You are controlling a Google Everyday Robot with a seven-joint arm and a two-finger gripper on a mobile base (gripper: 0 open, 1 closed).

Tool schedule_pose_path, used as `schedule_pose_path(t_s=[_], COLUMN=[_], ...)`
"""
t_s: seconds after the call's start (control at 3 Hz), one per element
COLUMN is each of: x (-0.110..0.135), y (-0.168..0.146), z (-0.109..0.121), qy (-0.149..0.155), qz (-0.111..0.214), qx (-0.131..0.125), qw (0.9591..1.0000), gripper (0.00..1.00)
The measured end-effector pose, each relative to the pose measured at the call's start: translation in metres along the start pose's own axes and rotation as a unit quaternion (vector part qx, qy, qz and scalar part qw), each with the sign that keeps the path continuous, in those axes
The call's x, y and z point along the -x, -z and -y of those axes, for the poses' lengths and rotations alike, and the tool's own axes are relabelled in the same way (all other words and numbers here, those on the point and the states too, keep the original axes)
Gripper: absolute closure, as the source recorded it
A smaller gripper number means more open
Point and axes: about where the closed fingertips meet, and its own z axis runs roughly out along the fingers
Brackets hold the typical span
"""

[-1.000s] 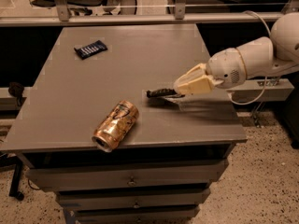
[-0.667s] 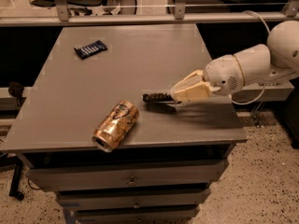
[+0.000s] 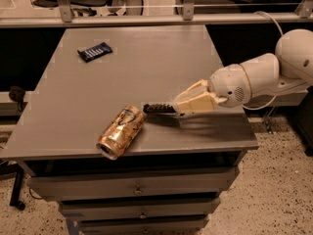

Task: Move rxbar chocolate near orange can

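Gripper (image 3: 183,107) centre-right of frame, clamped on right end of rxbar chocolate (image 3: 157,108). Bar likely light, flat, slick-wrapped, slightly bendy. Orange can (image 3: 121,131) just lower-left, lying sideways, may roll.

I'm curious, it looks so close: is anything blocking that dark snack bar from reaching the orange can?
Nothing visible does. The gripper holds the rxbar chocolate close beside the orange can, with only bare table between them.
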Motion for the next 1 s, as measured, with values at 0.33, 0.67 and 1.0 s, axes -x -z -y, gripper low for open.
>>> schedule_pose_path(t_s=[0.33,0.67,1.0], x=[-0.0006,-0.0035,-0.0054], y=[-0.0042,-0.0061,-0.0062], z=[-0.0049,-0.007,-0.0073], qy=[-0.002,-0.007,-0.009], qz=[-0.008,-0.016,-0.022], qx=[0.003,0.001,-0.001], qw=[1.0,0.9998,0.9997], gripper=[0.83,0.59,0.36])
